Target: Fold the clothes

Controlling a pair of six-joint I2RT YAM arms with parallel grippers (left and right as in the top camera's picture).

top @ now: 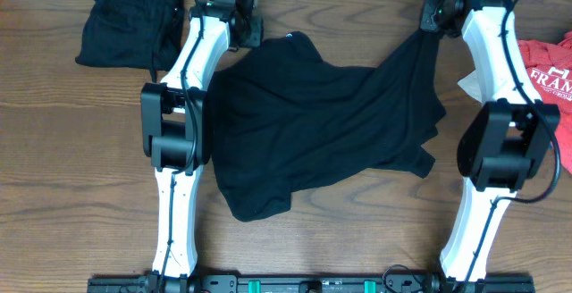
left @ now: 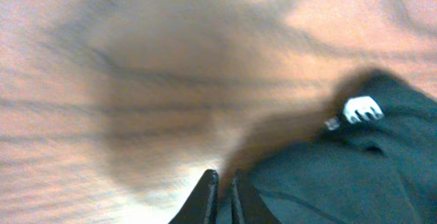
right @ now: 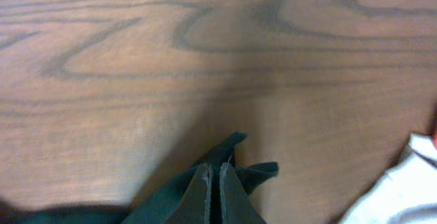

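A black top (top: 322,123) lies spread and rumpled across the middle of the table. My left gripper (top: 243,32) sits at its far-left corner. In the left wrist view the jaws (left: 224,177) are closed, with dark fabric (left: 341,176) running in between them and a white label (left: 362,108) showing on the cloth. My right gripper (top: 431,18) is shut on the top's far-right corner and holds it lifted off the wood. In the right wrist view a fold of the black cloth (right: 256,173) pokes out past the closed tips (right: 220,166).
A folded pile of black clothes (top: 130,20) rests at the far left. A red tee with white letters (top: 547,71) lies at the right edge, with a light grey piece (top: 469,83) beside the right arm, its corner (right: 403,197) also in the right wrist view.
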